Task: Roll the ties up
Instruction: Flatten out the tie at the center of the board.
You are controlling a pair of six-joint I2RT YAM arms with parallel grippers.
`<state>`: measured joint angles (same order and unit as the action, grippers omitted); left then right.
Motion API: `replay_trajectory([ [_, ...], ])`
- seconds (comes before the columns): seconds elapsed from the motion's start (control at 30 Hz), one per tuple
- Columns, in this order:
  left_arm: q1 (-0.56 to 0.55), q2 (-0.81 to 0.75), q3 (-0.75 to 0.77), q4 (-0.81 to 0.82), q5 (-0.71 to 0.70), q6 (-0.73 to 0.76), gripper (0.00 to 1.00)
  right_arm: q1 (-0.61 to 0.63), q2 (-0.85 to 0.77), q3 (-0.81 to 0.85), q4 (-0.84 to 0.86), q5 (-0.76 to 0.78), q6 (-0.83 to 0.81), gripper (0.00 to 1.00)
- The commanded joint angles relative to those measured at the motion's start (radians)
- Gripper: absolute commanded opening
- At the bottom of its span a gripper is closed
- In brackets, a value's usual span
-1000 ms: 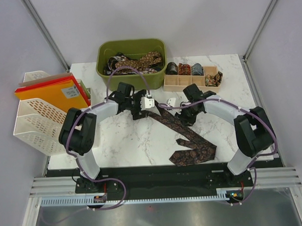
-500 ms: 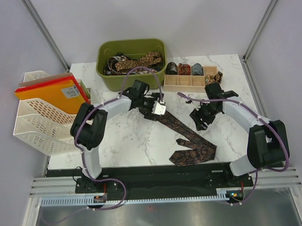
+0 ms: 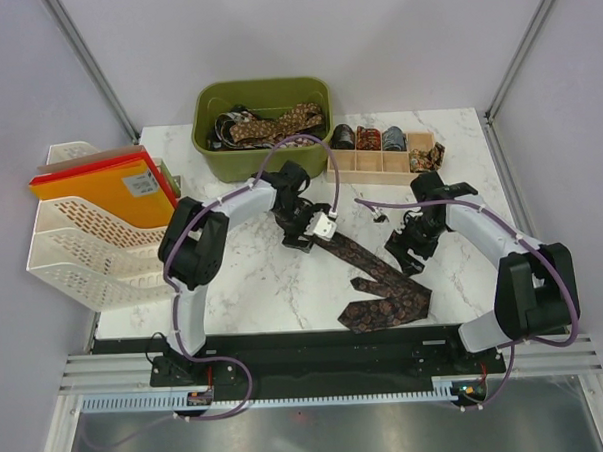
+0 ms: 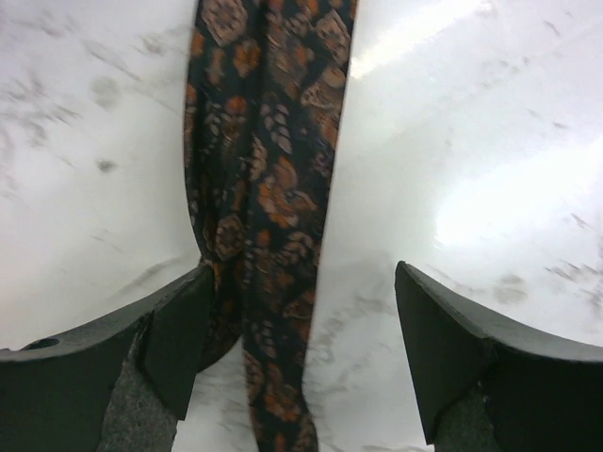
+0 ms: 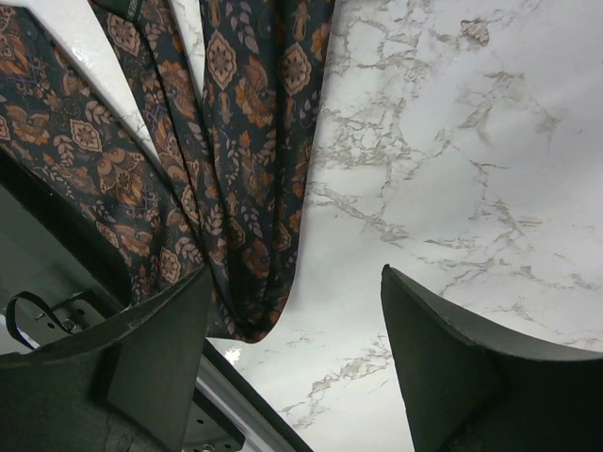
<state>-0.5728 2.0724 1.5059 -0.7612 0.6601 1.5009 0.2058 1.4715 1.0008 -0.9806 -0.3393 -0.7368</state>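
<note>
Dark brown cloth printed in orange and tan, the tie [image 3: 369, 271] lies flat on the white marble surface [image 3: 244, 279]. It runs at a slant from just in front of the green bin [image 3: 260, 87] toward the near edge, where its wider part bunches into folds. The left tool [image 3: 304, 241] hangs over the tie's far, narrow end. In the left wrist view this tool [image 4: 301, 282] is released, its fingers [image 4: 179, 330] spread wide. The strip [image 4: 273, 188] passes between them, close against one finger and clear of the other. The right tool [image 3: 405, 256] is raised over the surface just to the right of the tie's middle. In the right wrist view it [image 5: 294, 287] is also released and grasps nothing. A fold of the tie [image 5: 245, 188] sits beside one finger, with bare marble by the other. Loose ties [image 3: 277, 122] fill the bin. Rolled ties [image 3: 368, 138] sit in the compartments of a wooden tray [image 3: 364, 166] beside it. A white rack [image 3: 67, 246] of orange folders stands at the left edge.
</note>
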Motion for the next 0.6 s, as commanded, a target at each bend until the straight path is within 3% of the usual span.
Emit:
replay_trajectory([
  [0.0, 0.030, -0.041, -0.038, -0.119, -0.040, -0.054, 0.76, 0.001, -0.026, -0.001, -0.036, -0.027, -0.056, 0.80],
  [0.07, 0.036, -0.076, -0.096, -0.107, -0.037, -0.088, 0.70, 0.001, -0.046, -0.016, -0.036, -0.043, -0.079, 0.80],
  [0.27, 0.039, -0.245, -0.274, 0.029, -0.080, -0.417, 0.37, 0.001, -0.085, -0.013, 0.022, -0.037, -0.105, 0.79],
  [0.33, 0.042, -0.294, -0.337, 0.071, -0.137, -0.603, 0.30, 0.001, -0.065, 0.030, 0.034, -0.033, -0.102, 0.77],
  [0.47, 0.066, -0.322, -0.386, 0.149, -0.214, -1.016, 0.02, 0.001, -0.013, 0.119, 0.049, -0.044, -0.046, 0.73],
  [0.57, 0.082, -0.321, -0.414, 0.191, -0.275, -1.225, 0.02, 0.001, -0.008, 0.154, 0.053, -0.053, -0.050, 0.71],
])
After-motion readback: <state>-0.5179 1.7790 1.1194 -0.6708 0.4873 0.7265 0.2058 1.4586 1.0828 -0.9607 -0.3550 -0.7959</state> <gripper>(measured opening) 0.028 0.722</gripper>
